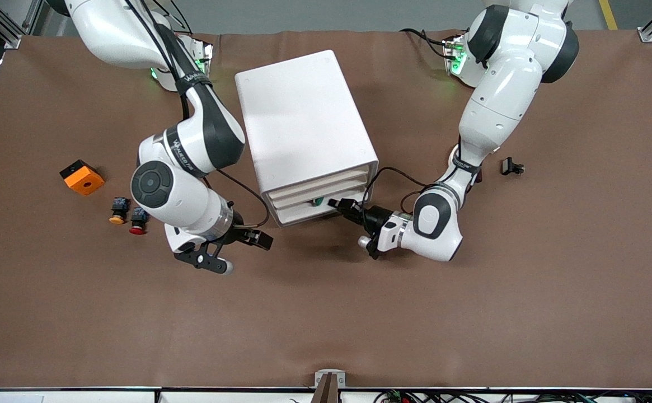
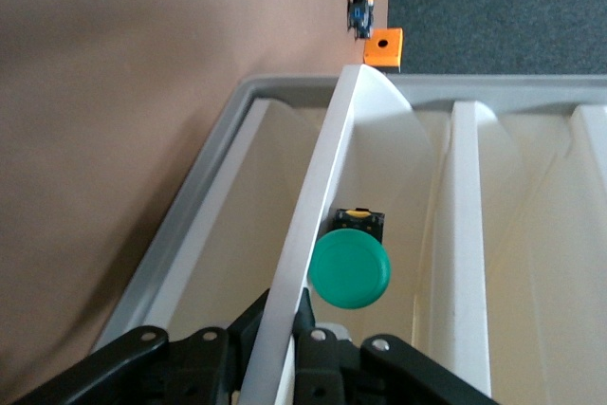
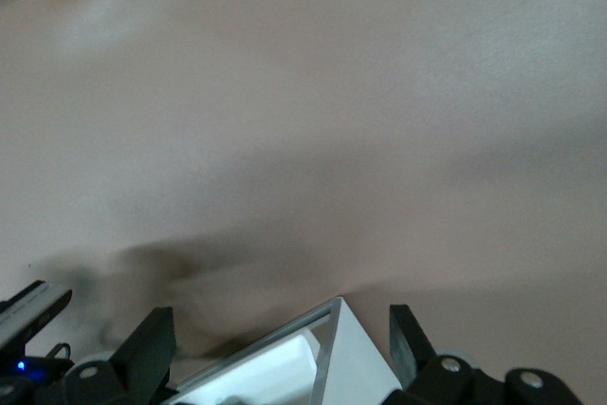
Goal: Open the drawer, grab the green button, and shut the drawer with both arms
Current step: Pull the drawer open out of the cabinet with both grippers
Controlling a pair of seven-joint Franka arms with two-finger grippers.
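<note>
The drawer [image 1: 299,212], lowest of three white fronts on the cabinet [image 1: 303,117], sits just below the middle of the front view and looks only a little way out, so the opening step seems to be in hand. It is a shallow white plastic tray with thin walls and a flat front. In the left wrist view its front edge [image 2: 318,225] runs up the middle of the frame. The button [image 2: 349,267] lies inside, just past that front wall. Its round green cap faces the camera and its black body is tucked underneath; from the front it is only a green speck [image 1: 318,201] in the gap. The left gripper [image 1: 341,205] is at the drawer front toward the left arm's end, its fingers [image 2: 318,334] pinching the front wall from either side. The right gripper [image 1: 256,238] waits high by the cabinet's upper front corner at the right arm's end, fingers [image 3: 150,340] spread wide with that corner [image 3: 332,343] between them. The next move probably calls for a straight pull toward the front camera, far enough to expose the button for a pick from above.
</note>
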